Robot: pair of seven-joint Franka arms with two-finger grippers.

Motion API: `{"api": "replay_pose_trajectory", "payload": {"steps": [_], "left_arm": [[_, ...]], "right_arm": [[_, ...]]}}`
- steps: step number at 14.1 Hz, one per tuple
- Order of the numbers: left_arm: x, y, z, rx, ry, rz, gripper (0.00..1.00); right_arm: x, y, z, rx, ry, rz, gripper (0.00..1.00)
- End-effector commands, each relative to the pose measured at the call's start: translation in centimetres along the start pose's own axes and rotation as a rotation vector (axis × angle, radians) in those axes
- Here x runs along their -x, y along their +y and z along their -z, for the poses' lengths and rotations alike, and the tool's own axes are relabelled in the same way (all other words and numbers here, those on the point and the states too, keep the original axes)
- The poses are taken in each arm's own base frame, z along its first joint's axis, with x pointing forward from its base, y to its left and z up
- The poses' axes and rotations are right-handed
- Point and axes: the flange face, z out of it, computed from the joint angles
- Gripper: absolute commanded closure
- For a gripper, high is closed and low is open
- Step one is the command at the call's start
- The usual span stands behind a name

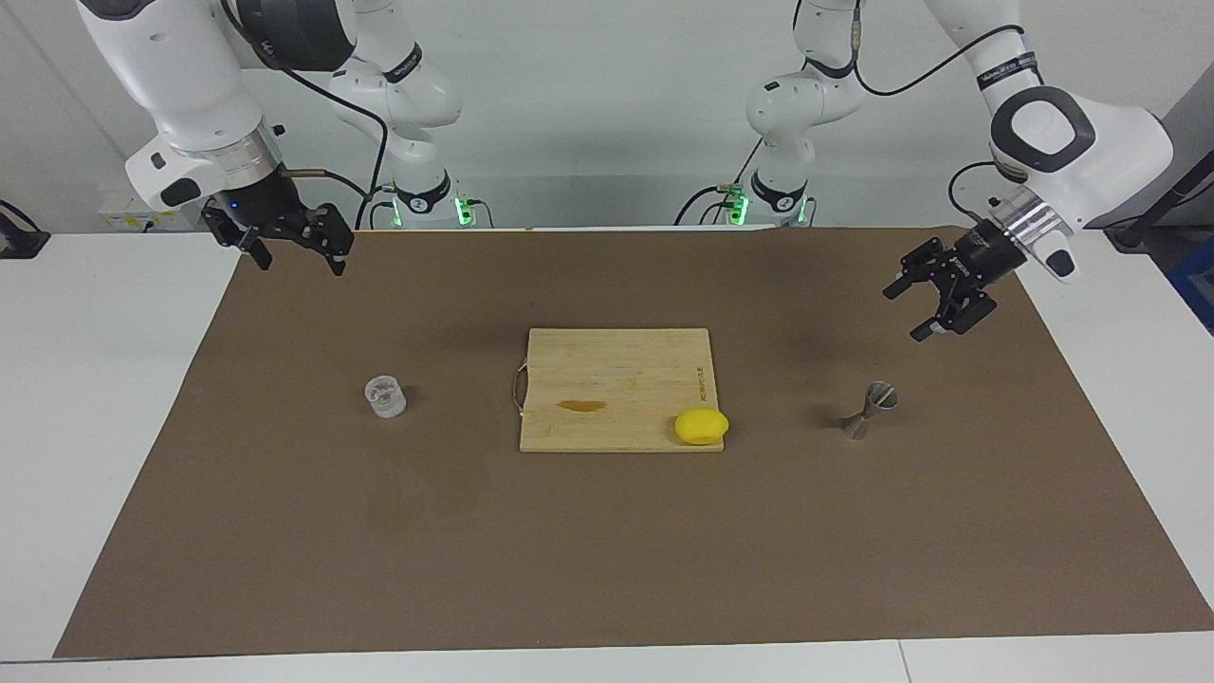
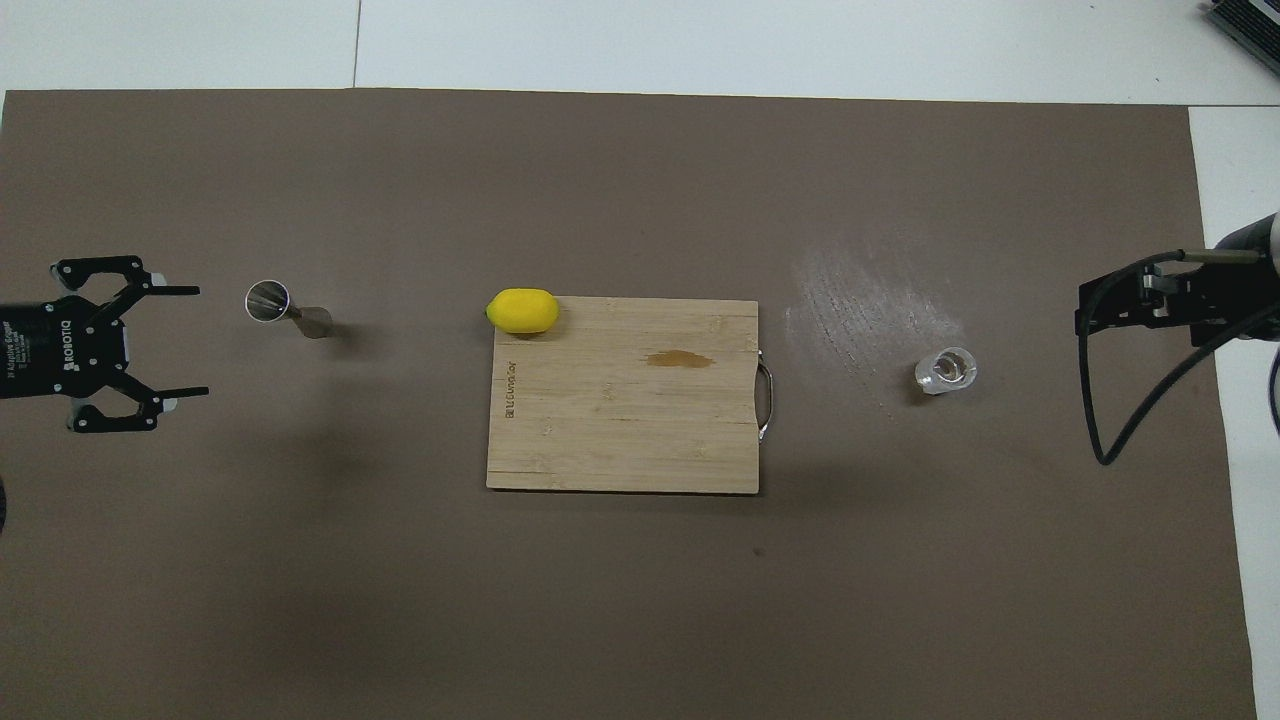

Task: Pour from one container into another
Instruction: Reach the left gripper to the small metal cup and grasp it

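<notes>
Judging by how things lie, nothing of the pour is done yet; the glass cup stands upright on the brown mat toward the right arm's end of the table, untouched, and whether it holds any liquid cannot be told; the steel jigger stands upright on the mat toward the left arm's end, well apart from the cup, with the wooden cutting board between them; a lemon rests at the corner of the board toward the jigger, at the board's edge farther from the robots; a small brownish stain marks the board's surface. The right gripper hangs in the air over the mat's right-hand end, well clear of the cup, its fingers spread with nothing between them; the left gripper hovers over the mat near the jigger but not touching it, fingers likewise spread apart, which the overhead view shows plainly. All of the task is left: the cup must be grasped, lifted, carried across over the board to the jigger, and tipped so that the contents fall into the jigger's narrow upper cone; the left arm may need to steady the jigger, since its slim waist suggests that it could topple easily.
</notes>
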Motion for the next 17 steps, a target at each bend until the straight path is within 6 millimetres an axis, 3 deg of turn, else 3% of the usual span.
{"api": "replay_pose_trajectory", "payload": {"steps": [1, 3, 8, 12, 17], "left_arm": [[-3.6, -2.7, -0.9, 0.138, -0.118, 0.306, 0.00], [-4.9, -3.9, -1.9, 0.207, -0.199, 0.414, 0.00], [-9.0, -4.5, -5.4, 0.288, -0.320, 0.620, 0.00], [-11.8, -4.6, -8.4, 0.362, -0.385, 0.575, 0.00], [-12.2, -4.6, -10.1, 0.424, -0.430, 0.551, 0.00]], "right_arm": [[0.5, 0.4, 0.0, -0.013, 0.003, 0.021, 0.00], [0.5, 0.4, 0.0, -0.013, 0.003, 0.021, 0.00], [0.5, 0.4, 0.0, -0.013, 0.003, 0.021, 0.00], [0.5, 0.4, 0.0, -0.013, 0.005, 0.021, 0.00], [0.5, 0.4, 0.0, -0.013, 0.003, 0.021, 0.00]]}}
